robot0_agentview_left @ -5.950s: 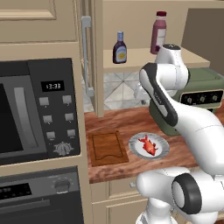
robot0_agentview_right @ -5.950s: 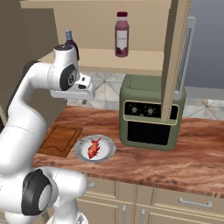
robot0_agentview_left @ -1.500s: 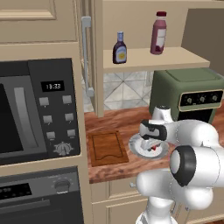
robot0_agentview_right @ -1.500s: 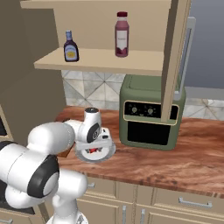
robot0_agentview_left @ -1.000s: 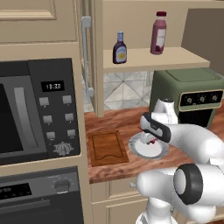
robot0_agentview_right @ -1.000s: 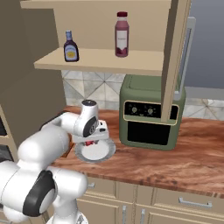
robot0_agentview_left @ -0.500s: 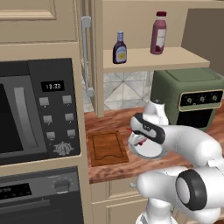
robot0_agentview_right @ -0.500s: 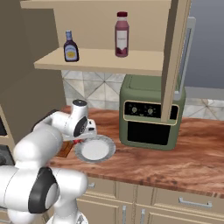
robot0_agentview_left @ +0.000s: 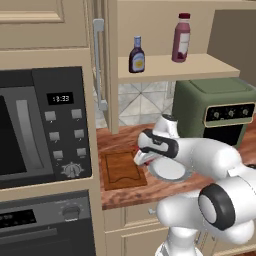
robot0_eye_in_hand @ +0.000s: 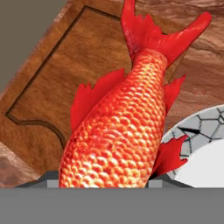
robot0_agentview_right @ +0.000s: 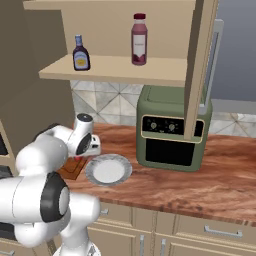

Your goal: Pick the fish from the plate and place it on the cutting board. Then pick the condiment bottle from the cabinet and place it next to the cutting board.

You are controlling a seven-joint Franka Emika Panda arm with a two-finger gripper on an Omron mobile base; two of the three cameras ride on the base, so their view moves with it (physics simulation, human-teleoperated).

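Observation:
The red-orange fish (robot0_eye_in_hand: 127, 127) hangs in my gripper (robot0_agentview_left: 139, 159), which is shut on it. In the hand view its tail points away, over the right edge of the brown cutting board (robot0_eye_in_hand: 57, 87), and the plate's rim (robot0_eye_in_hand: 205, 127) shows at the lower right. The gripper (robot0_agentview_right: 86, 152) hovers low between the board (robot0_agentview_left: 120, 171) and the bare grey-white plate (robot0_agentview_left: 170, 171). The dark condiment bottle (robot0_agentview_left: 137, 55) stands on the shelf of the open cabinet (robot0_agentview_left: 170, 67), left of a taller maroon bottle (robot0_agentview_left: 181, 37).
A green toaster oven (robot0_agentview_left: 217, 112) sits on the counter right of the plate. The open cabinet door with its grey handle (robot0_agentview_left: 98, 65) stands left of the shelf. A black microwave (robot0_agentview_left: 40, 125) borders the board on the left.
The gripper lifted the fish off the plate and carried it left, to the board's right edge. The plate is now bare.

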